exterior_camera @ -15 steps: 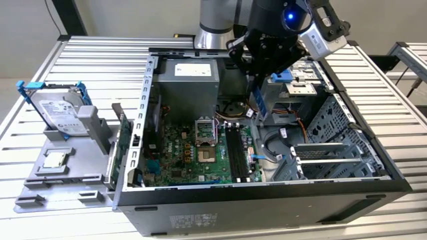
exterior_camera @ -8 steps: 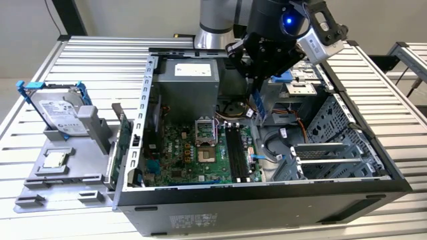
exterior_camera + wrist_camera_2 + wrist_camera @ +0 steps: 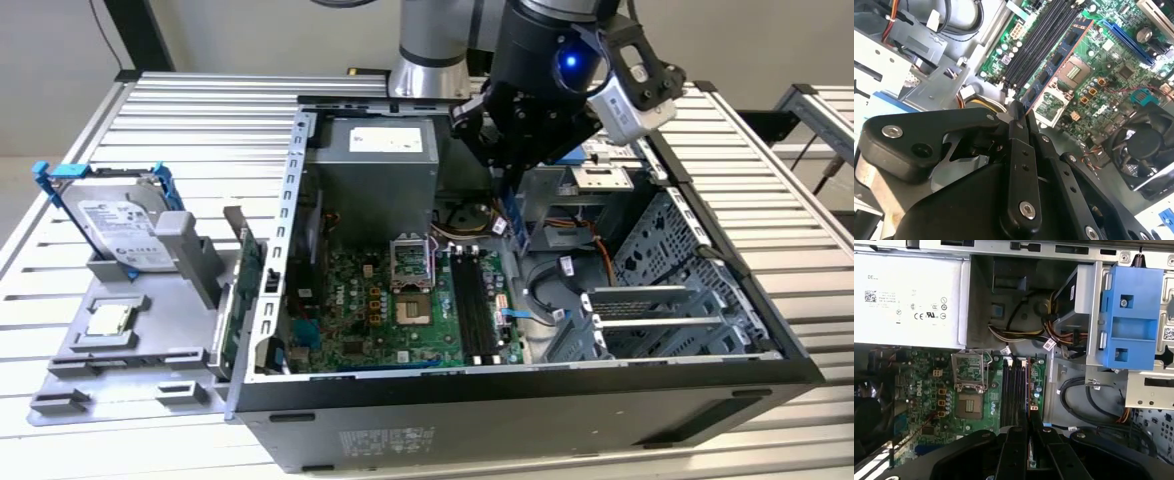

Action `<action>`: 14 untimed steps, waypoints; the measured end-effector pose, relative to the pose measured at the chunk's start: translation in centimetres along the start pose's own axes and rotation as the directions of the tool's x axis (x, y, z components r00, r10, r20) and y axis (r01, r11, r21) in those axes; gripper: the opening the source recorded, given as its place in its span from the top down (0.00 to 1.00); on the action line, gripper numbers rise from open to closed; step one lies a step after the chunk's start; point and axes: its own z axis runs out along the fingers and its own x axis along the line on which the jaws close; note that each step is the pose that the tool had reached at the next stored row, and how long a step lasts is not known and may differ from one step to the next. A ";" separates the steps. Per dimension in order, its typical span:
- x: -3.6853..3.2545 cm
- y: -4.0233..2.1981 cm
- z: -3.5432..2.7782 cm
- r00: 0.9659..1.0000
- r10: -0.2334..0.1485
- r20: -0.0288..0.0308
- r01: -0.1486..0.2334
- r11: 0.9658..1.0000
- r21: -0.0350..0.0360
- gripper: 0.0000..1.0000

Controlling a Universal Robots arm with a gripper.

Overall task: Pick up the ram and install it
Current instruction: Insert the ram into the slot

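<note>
- Your open case [image 3: 534,400] lies below the gripper, with the motherboard [image 3: 387,320] facing up at it.
- Your gripper [image 3: 1019,111] hangs over the board, its fingers pinched nearly together on one end of the ram.
- The ram [image 3: 1056,57] juts out past the fingertips, parallel to the black slots [image 3: 1013,390] beneath.
</note>
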 end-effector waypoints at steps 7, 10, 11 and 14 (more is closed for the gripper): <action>-0.01 -0.02 1.04 1.000 0.029 0.001 -0.029 1.000 0.000 1.00; -0.01 -0.03 1.48 1.000 0.031 0.001 -0.031 1.000 0.000 1.00; -0.01 -0.03 1.63 1.000 0.031 0.001 -0.031 1.000 0.000 1.00; -0.01 -0.04 2.06 1.000 0.032 0.001 -0.032 1.000 0.000 1.00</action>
